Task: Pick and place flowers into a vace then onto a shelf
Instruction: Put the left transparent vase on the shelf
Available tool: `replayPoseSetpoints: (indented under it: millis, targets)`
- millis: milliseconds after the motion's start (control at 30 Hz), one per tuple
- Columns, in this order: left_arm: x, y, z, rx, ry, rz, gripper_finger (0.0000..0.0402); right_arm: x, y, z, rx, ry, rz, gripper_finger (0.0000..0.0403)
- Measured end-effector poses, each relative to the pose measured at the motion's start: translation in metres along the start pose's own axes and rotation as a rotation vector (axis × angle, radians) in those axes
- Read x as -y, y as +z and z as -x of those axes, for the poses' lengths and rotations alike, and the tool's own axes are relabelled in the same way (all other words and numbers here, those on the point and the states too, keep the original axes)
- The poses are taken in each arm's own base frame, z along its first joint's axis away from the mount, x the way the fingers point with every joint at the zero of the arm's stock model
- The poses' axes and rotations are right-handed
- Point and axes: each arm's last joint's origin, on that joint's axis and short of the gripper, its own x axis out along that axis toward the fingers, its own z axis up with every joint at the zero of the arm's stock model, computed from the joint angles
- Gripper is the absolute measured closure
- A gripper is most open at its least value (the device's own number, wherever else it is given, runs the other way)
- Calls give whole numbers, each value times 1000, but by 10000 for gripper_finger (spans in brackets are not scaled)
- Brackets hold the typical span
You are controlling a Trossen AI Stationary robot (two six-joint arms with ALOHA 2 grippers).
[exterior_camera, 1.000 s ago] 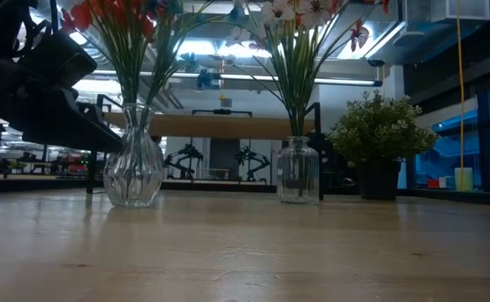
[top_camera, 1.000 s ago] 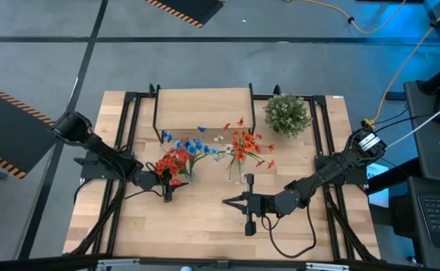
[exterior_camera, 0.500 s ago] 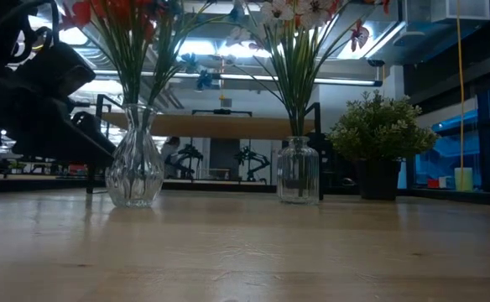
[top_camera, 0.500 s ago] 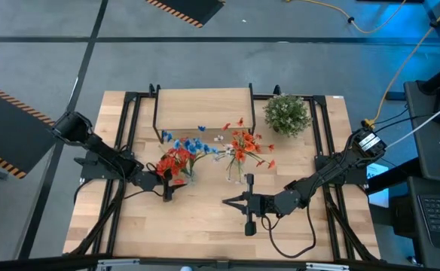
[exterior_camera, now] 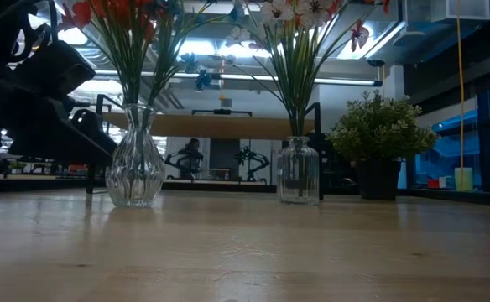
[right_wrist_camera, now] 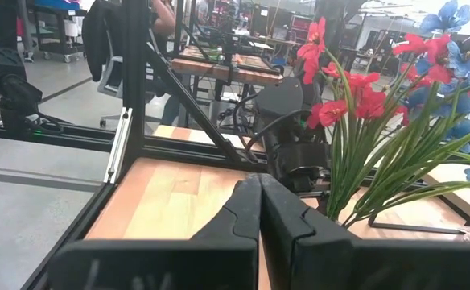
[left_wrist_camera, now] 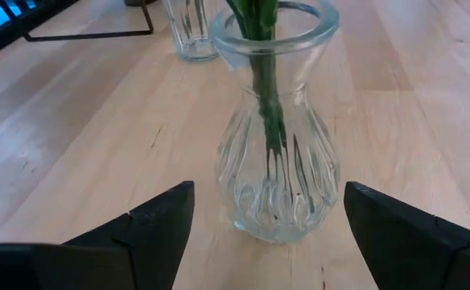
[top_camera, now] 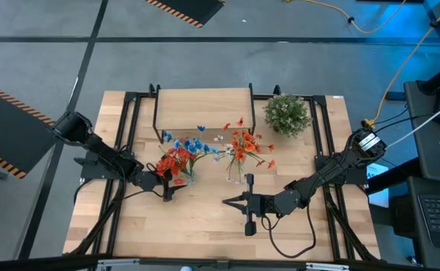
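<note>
Your left gripper (left_wrist_camera: 263,234): fingers spread wide astride the fluted glass vase (left_wrist_camera: 274,161) of flowers (top_camera: 176,159) on the counter (top_camera: 205,218), short of the shelf (top_camera: 203,105); risk: off-centre closing tips the top-heavy vase, spilling stems.

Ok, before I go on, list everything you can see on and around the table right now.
Fluted glass vase: one, clear, table centre-left, holding red and blue flowers.
Straight glass vase: one, clear, right of the fluted one, holding orange-red and white flowers.
Bushy plant: one, green in a dark pot, back right corner.
Shelf: one, light wood on black legs, back centre.
Table: one, light wood.
Person: one, far in the room behind.
Left pincer: open, straddling the fluted vase without gripping.
Right pincer: shut, empty, front centre.
</note>
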Motion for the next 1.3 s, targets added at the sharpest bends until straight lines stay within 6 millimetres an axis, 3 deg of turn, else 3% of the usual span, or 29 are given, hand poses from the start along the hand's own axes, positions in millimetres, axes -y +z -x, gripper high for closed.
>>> replayPoseSetpoints:
  millis: [367,1300]
  targets:
    - [3,8,0,54,-67,50,89,0,0,0,0,0,0,399]
    - [-3,12,-10,41,-36,62,89,0,-1,0,-7,1,5,399]
